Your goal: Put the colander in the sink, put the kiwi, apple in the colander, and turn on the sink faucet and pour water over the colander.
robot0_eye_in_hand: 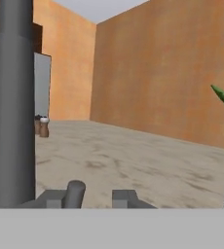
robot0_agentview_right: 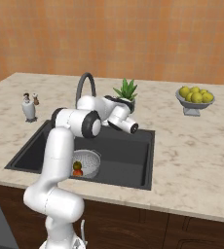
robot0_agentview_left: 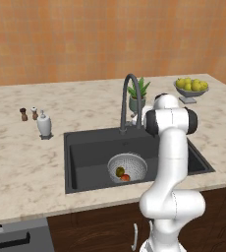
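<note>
The grey colander [robot0_agentview_left: 134,161] [robot0_agentview_right: 90,158] sits in the dark sink [robot0_agentview_left: 88,147] [robot0_agentview_right: 128,155], near its front wall. Inside the colander lie the olive-green kiwi [robot0_agentview_left: 120,171] [robot0_agentview_right: 77,166] and, just in front of it, the red apple [robot0_agentview_left: 126,177] [robot0_agentview_right: 77,172]. The tall gooseneck sink faucet [robot0_agentview_left: 123,108] [robot0_agentview_right: 86,74] rises behind the basin, and its column [robot0_eye_in_hand: 14,102] stands close on the left in the hand view. My gripper [robot0_eye_in_hand: 88,197] is at the faucet's foot, with a short rounded lever stub [robot0_eye_in_hand: 75,190] between the tips. How far apart the tips stand is unclear. The water is off.
A potted plant [robot0_agentview_left: 137,93] [robot0_agentview_right: 125,91] stands just behind my hand. A dish of lemons [robot0_agentview_left: 191,86] [robot0_agentview_right: 196,96] is at the back right. A white bottle [robot0_agentview_left: 44,124] [robot0_agentview_right: 29,109] and small shakers [robot0_agentview_left: 23,114] stand on the counter left of the sink.
</note>
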Controlling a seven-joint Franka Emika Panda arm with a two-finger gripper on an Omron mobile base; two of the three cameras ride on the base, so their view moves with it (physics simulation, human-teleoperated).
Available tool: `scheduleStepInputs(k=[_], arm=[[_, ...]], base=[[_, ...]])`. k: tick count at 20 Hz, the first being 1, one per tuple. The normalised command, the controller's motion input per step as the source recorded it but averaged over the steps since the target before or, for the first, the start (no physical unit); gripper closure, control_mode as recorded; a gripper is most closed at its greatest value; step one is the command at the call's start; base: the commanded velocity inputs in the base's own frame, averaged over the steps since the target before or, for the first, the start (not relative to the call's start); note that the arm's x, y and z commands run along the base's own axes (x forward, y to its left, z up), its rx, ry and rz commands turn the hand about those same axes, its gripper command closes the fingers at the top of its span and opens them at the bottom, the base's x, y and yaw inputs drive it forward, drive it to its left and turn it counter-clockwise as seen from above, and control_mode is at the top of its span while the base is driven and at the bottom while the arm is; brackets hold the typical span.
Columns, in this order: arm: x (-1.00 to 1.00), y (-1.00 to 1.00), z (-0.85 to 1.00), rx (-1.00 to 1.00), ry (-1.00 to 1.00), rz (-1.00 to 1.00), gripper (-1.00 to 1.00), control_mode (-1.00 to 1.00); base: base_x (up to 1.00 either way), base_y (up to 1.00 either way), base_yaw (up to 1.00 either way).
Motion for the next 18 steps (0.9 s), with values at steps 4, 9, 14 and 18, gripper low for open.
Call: scheduleStepInputs(k=[4,9,14,18], arm=[[0.00,-0.80,-0.10,0.00,0.00,0.00,1.00,-1.00],[0.00,-0.80,-0.14,0.00,0.00,0.00,1.00,-1.00],[0.00,-0.75,-0.19,0.00,0.00,0.00,1.00,-1.00],[0.00,-0.70,-0.21,0.00,0.00,0.00,1.00,-1.00]], base=[[0.00,0.00,0.00],[0.00,0.00,0.00],[0.00,0.00,0.00],[0.00,0.00,0.00]])
